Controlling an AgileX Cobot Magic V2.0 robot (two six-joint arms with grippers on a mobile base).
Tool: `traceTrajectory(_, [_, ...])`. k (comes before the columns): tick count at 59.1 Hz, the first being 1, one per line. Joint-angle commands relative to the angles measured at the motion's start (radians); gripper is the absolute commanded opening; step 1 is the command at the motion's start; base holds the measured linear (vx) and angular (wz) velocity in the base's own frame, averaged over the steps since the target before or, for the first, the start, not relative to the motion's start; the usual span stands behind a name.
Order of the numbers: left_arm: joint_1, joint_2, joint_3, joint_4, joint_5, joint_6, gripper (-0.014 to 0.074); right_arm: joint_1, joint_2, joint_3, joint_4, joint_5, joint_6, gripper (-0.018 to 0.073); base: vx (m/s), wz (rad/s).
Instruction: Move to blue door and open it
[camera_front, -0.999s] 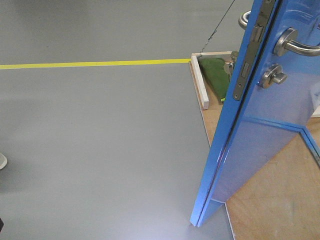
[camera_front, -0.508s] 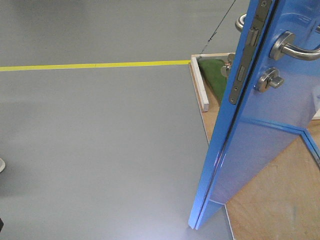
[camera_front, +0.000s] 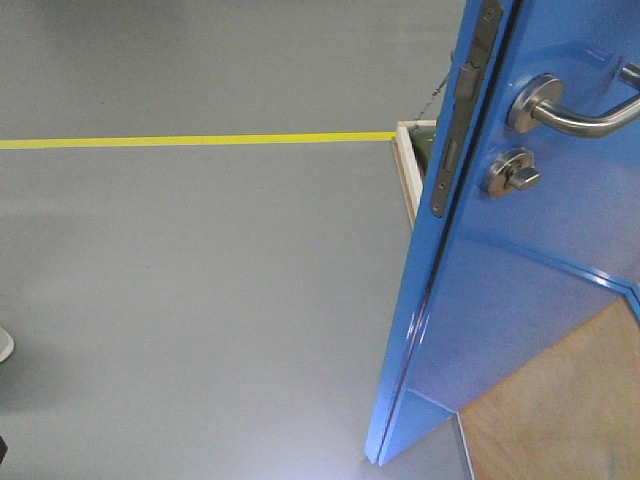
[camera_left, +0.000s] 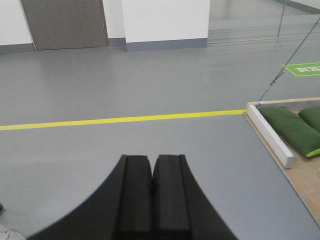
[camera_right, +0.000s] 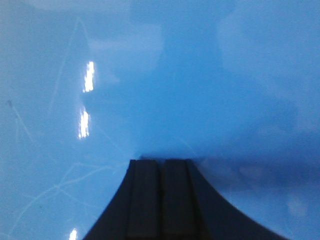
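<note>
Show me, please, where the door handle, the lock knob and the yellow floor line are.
door handle (camera_front: 580, 124): front view, middle of the lever.
lock knob (camera_front: 512, 173): front view, on its turn piece.
yellow floor line (camera_front: 200, 141): front view, its left stretch.

The door (camera_front: 530, 300) is smooth, glossy blue, catching light streaks and showing fine scratches up close. Its lever handle (camera_front: 580, 122) and thumb-turn (camera_front: 512, 174) are brushed steel, and the latch plate (camera_front: 452, 150) is duller grey metal. The floor (camera_front: 200, 300) is smooth grey with a faint sheen, the platform (camera_front: 560, 430) bare pale wood, the bags (camera_left: 290, 129) green cloth, and the left gripper (camera_left: 151, 165) and right gripper (camera_right: 161, 167) have matt black jaws.
</note>
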Motion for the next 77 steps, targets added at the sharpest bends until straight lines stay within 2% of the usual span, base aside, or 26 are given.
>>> traceTrajectory(1, [-0.006, -0.012, -0.026, -0.002, -0.085, -0.007, 0.0073, 0.004, -0.01, -0.029, 0.061, -0.059, -0.009, 0.0012, 0.18, 0.15])
traceTrajectory(77, [-0.006, -0.012, -0.026, -0.002, -0.085, -0.007, 0.0073, 0.004, -0.01, -0.029, 0.06, -0.056, -0.009, 0.0012, 0.19, 0.15])
